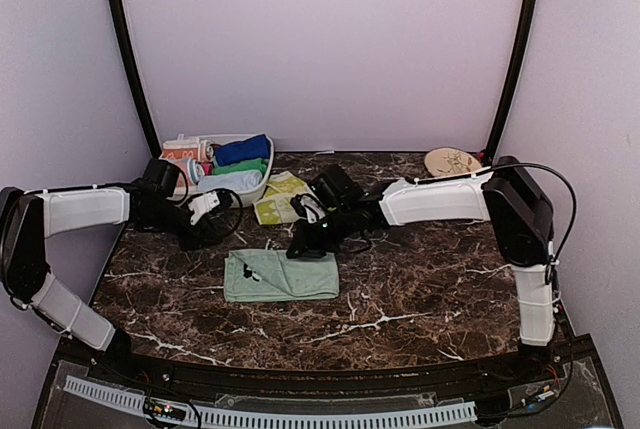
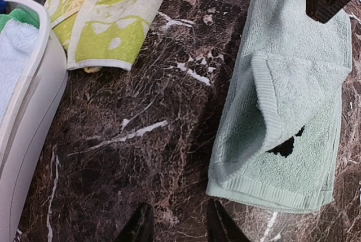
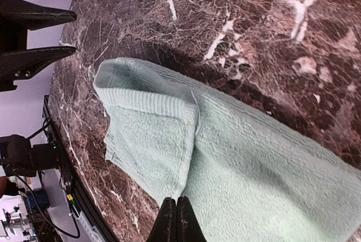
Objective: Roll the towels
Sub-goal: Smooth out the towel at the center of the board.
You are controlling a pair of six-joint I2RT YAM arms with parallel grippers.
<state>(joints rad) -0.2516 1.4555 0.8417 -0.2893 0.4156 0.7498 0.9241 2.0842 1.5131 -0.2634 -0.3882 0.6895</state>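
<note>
Mint towel [image 1: 282, 276] lies flat on the counter [image 1: 420, 289], near side of the white basin [image 2: 28, 118], one corner folded over. My left gripper [image 2: 177, 228] hangs beside its left end, jaws parted narrowly, empty. My right gripper [image 3: 175, 222] is pressed fully together over the towel's far edge; I can't tell whether it touches. Yellow-green towel [image 2: 113, 16] lies beyond.

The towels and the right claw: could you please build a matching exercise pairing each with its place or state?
Column one:
1. mint towel
2. patterned towel
3. blue towel
4. right claw

Column two:
A. in the white basket
B. shut
C. lying on the table, one corner folded over
D. on the table beside the basket

Pairs: 1-C; 2-D; 3-A; 4-B.
</note>
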